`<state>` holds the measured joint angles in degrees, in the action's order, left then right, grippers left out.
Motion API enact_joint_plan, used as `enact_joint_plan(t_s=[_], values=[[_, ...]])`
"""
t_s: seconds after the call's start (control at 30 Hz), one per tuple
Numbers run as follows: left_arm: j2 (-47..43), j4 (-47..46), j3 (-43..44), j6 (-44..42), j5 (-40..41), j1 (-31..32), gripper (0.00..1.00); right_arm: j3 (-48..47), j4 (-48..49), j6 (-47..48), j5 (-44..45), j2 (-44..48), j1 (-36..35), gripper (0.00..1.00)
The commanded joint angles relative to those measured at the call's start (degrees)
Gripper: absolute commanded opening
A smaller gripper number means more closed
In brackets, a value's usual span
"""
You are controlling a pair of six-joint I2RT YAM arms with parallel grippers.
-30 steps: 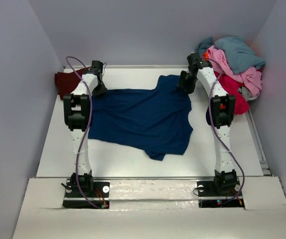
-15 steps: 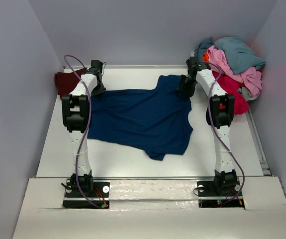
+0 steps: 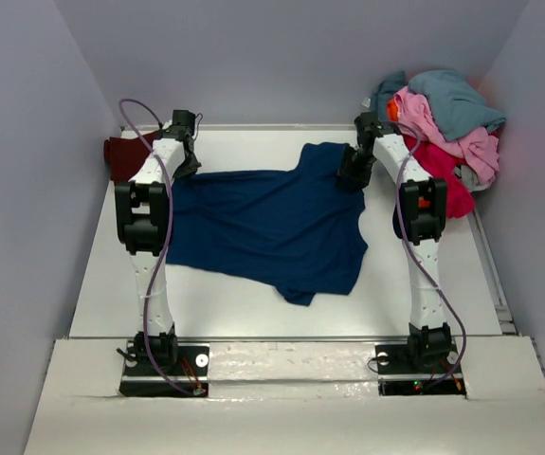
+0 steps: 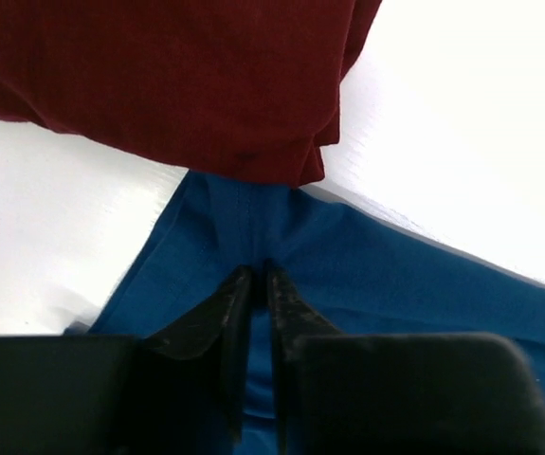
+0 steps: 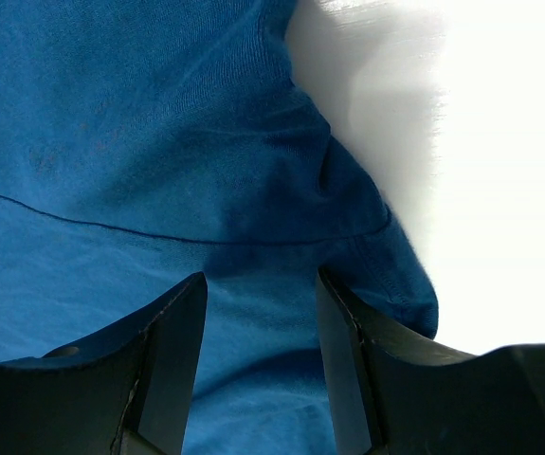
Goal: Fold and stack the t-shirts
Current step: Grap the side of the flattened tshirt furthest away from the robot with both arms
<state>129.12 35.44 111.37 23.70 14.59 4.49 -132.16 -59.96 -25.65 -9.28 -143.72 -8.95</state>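
**Surface:** white table [image 3: 253,313], matte and bare around the cloth. The arm bases are bolted to a white ledge [image 3: 291,365] at the near edge.

**Room:** plain pale grey-lilac walls [image 3: 281,57] close in on three sides.

**Item 1:** navy t-shirt [image 3: 272,223], spread flat and rumpled, spanning from one gripper to the other. No print shows on the upper side.

**Item 2:** maroon t-shirt [image 4: 158,76], just ahead of the left gripper's tips. Its hem lies over the navy edge.

**Item 3:** heap of t-shirts [image 3: 443,123], teal, pink and red, just to the right of the right arm at the far corner.

**Left gripper** [image 4: 255,275]: fingers drawn to a thin slit, pinching a raised ridge of the navy t-shirt at its corner.

**Right gripper** [image 5: 261,280]: fingers stand apart, low over the navy t-shirt near its hemmed edge. Cloth lies flat beneath the gap and nothing is gripped.

**Change from one second before:** the left gripper [image 3: 144,213] has closed and risen slightly. The navy outline, the maroon t-shirt and the heap lie as they did.
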Motion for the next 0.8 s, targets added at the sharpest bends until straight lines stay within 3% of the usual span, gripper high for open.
enact_joint_plan(t_s=[0.0, 0.1, 0.33, 0.53, 0.77], values=[[-2.56, 0.24, 0.42, -0.50, 0.79, 0.17, 0.16, 0.59, 1.61, 0.86, 0.92, 2.57, 0.43, 0.55], [-1.68, 0.50, 1.13, -0.15, 0.35, 0.17, 0.06, -0.11, 2.39, 0.43, 1.80, 2.22, 0.43, 0.55], [-0.89, 0.33, 1.39, 0.11, -0.44, 0.17, 0.06, -7.76, 3.88, -1.68, 5.58, -0.69, 0.95, 0.56], [-0.80, 0.68, 2.09, 0.03, -1.05, 0.17, 0.06, -15.31, 8.63, -5.99, 1.46, -4.72, 3.85, 0.59], [-1.94, 0.51, 0.51, 0.29, -1.76, 0.17, 0.06, -16.37, 14.35, -7.92, 0.14, -7.36, 6.66, 0.62]])
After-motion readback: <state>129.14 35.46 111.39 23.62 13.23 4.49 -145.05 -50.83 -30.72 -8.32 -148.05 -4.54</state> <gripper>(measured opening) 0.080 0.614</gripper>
